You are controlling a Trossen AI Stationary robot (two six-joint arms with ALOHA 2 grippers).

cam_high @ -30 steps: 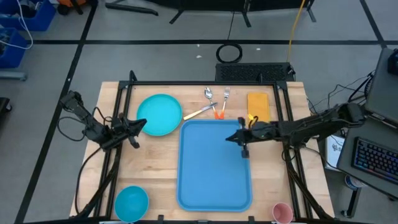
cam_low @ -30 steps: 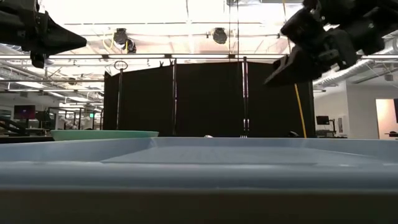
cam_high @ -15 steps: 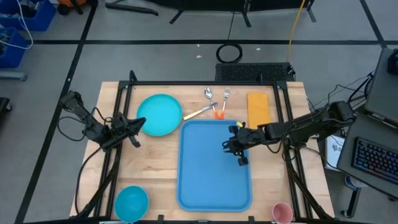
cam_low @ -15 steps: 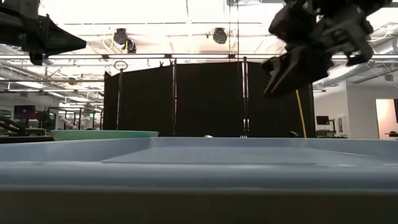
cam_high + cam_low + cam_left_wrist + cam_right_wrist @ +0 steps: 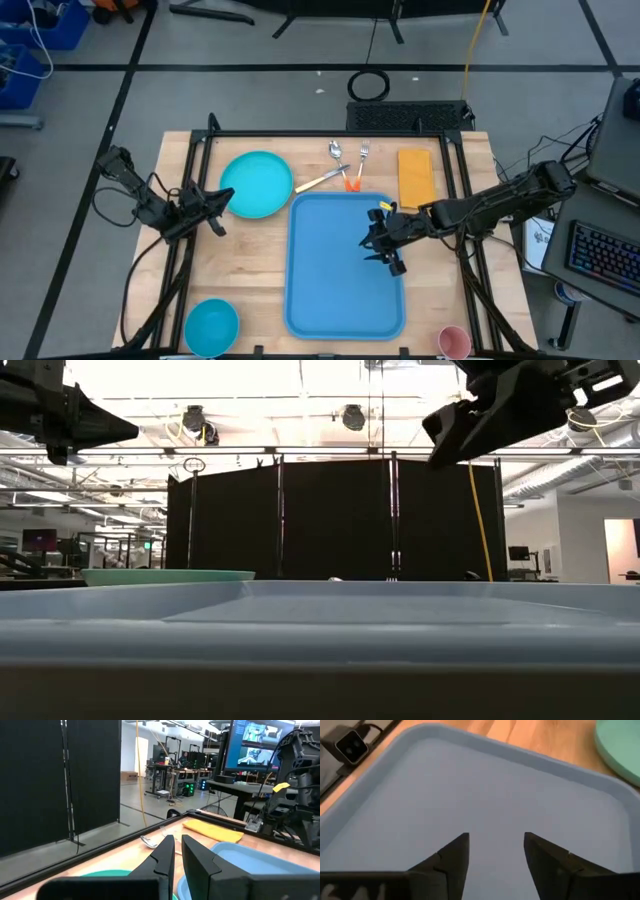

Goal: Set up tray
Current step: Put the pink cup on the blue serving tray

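Hovering over the right half of the tray (image 5: 335, 265), the right gripper (image 5: 496, 851) has its fingers spread wide, gripping nothing. The tray lies flat at table centre. At its ten o'clock, the left gripper (image 5: 222, 203) waits beside the turquoise plate (image 5: 255, 183), fingers nearly together, empty.

Even overhead light, harsh backlight at table height

Ceiling lights (image 5: 300, 380) flare white at twelve o'clock in the low view, silhouetting both arms; the tray (image 5: 320, 630) rim nearest the lens blurs; high view is evenly lit, shadows soft.
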